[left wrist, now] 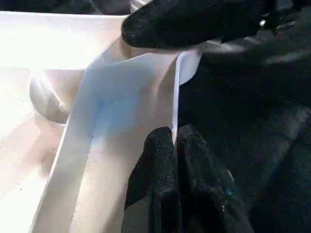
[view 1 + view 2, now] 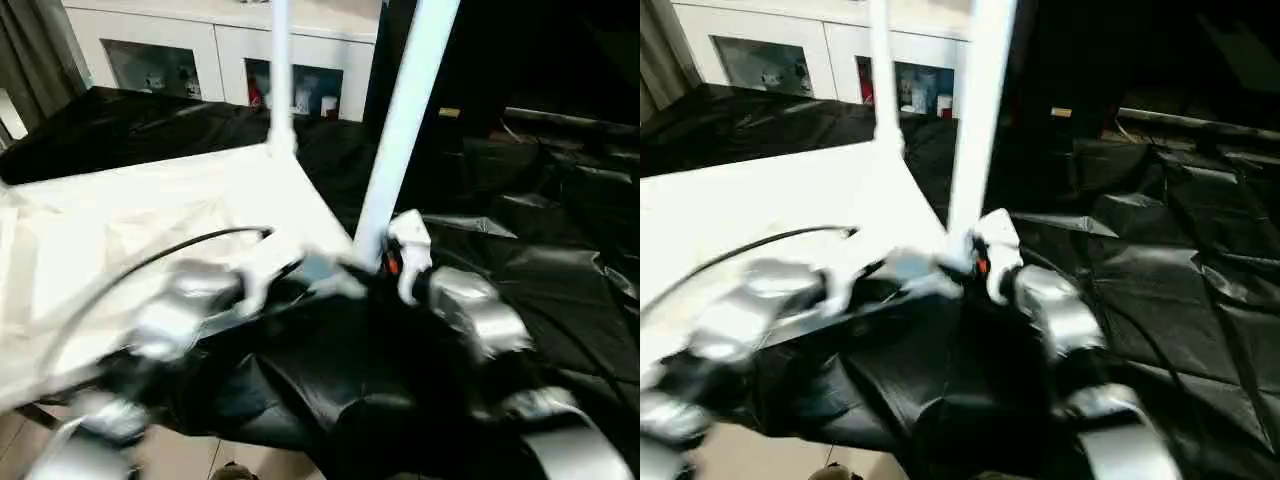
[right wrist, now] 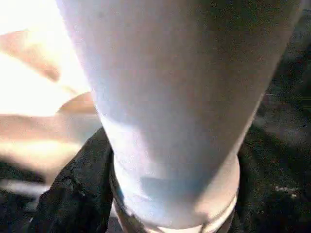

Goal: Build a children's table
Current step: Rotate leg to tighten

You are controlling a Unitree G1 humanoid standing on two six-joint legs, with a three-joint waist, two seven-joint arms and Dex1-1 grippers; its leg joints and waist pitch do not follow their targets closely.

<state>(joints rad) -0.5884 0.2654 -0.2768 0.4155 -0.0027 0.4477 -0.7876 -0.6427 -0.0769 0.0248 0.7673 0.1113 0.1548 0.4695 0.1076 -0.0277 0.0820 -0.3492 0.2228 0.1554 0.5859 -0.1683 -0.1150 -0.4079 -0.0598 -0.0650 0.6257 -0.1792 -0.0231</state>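
Observation:
The children's table top (image 2: 130, 230) lies upside down on the black-draped work table. Two white legs stand upright on it: one at the far corner (image 2: 281, 70), one at the near right corner (image 2: 400, 120). My left gripper (image 1: 174, 133) is shut on the thin white rim (image 1: 176, 92) of the top, close to that near corner (image 2: 322, 272). My right gripper (image 2: 400, 255) sits at the base of the near leg, whose tapered tube (image 3: 170, 97) rises close in front of the right wrist camera.
The black cloth of the work table (image 2: 540, 250) spreads crumpled to the right and behind. A white glass-door cabinet (image 2: 200, 50) stands at the back. A black cable (image 2: 180, 245) arcs over the table top. The floor (image 2: 180, 455) shows below the near edge.

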